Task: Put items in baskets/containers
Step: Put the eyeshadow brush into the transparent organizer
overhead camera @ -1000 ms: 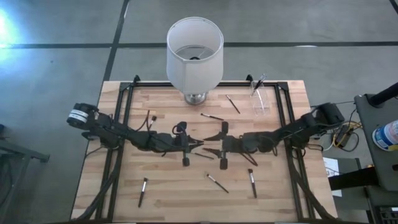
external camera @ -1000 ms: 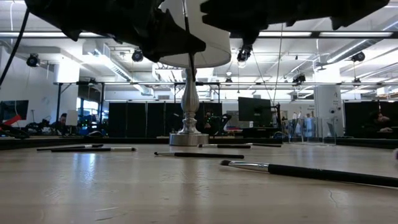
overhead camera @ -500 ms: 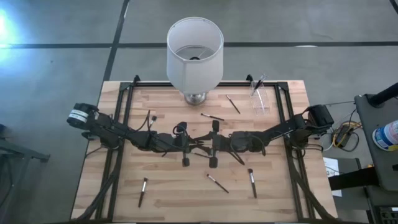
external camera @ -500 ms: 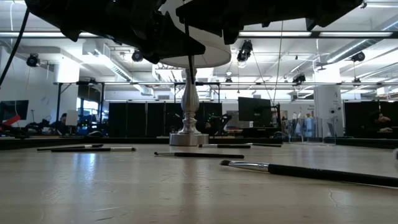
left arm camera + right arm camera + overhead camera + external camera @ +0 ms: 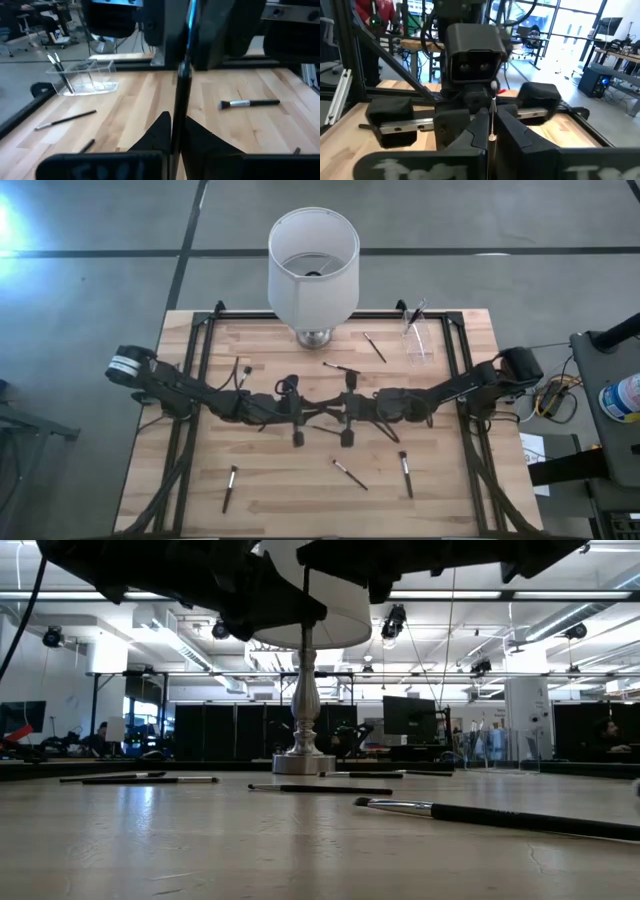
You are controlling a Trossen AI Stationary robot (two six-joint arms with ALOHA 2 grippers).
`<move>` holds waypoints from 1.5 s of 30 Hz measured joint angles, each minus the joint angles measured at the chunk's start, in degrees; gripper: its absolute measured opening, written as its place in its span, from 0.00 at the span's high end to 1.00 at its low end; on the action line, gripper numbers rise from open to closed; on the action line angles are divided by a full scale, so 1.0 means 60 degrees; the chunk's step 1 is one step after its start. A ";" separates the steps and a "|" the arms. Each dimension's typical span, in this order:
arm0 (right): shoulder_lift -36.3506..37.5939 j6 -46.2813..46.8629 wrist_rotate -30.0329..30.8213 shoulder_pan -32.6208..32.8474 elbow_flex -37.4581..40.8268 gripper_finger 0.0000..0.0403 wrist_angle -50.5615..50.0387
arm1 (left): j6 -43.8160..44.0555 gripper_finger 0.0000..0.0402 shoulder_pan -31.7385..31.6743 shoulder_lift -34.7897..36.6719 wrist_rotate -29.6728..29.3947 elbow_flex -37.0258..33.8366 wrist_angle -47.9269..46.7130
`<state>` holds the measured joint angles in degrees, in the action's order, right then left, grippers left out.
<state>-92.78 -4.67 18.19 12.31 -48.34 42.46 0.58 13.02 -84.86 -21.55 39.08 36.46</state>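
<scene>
Meeting mid-counter, left gripper (image 5: 312,416) and right gripper (image 5: 337,414) both clamp one brush (image 5: 181,85); mistimed release drops it short of the cup (image 5: 418,340).

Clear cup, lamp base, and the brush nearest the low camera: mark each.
Clear cup (image 5: 420,340), high view, its wall.
Lamp base (image 5: 304,762), low view, the metal foot.
Brush (image 5: 520,819), low view, mid-handle.

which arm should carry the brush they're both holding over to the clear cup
Right. The clear cup stands at the table's far right, on the right arm's side. The right gripper and left gripper meet mid-table, both apparently closed on the brush, so the left probably need only release.
</scene>
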 joint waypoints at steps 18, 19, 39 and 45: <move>0.3906 0.0855 0.1605 -0.1210 0.1651 0.97 -0.2409 | 0.0251 0.94 -0.1126 0.1689 0.0687 -0.2404 0.2181; 0.3980 0.0751 0.1509 -0.1198 0.1651 0.97 -0.2412 | 0.0259 0.95 -0.1156 0.1686 0.0713 -0.2466 0.2084; 0.5457 0.3482 0.1159 -0.6854 -0.1781 0.97 -1.3793 | -0.0110 1.00 -0.1173 0.1686 0.1000 -0.2519 0.1809; 0.4270 0.2996 -0.0942 -0.9524 -0.2555 0.97 -1.4171 | -0.0110 1.00 -0.1173 0.1686 0.1007 -0.2515 0.1715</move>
<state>-67.15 13.31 12.54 -44.84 -63.67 -42.57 -0.08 5.98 -74.74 -15.51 23.99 46.75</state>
